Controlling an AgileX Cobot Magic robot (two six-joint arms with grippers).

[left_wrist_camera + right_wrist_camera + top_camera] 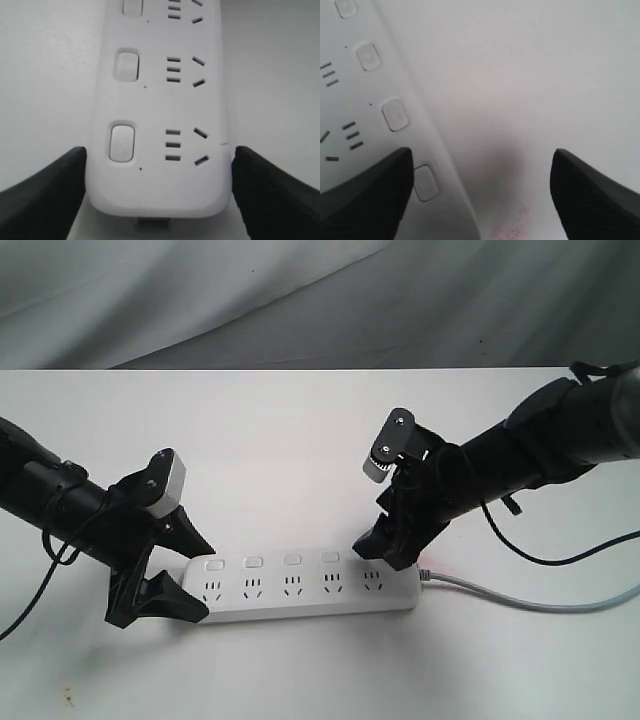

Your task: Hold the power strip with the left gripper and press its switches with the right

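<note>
We see the left gripper (160, 192) with its fingers (45, 195) apparently pinching the rounded end of the power strip (160, 100), one on each long side. The right gripper (480, 192) has its fingers spread wide. One finger (365, 195) sits over the strip's far end, just beside the last of the switches (425, 182), and the other hangs over bare table (520, 75). Our worry is a press landing off the button, on the strip's edge. Since we hold only the opposite end, that push could pivot or tip the strip out from between the left fingers.
</note>
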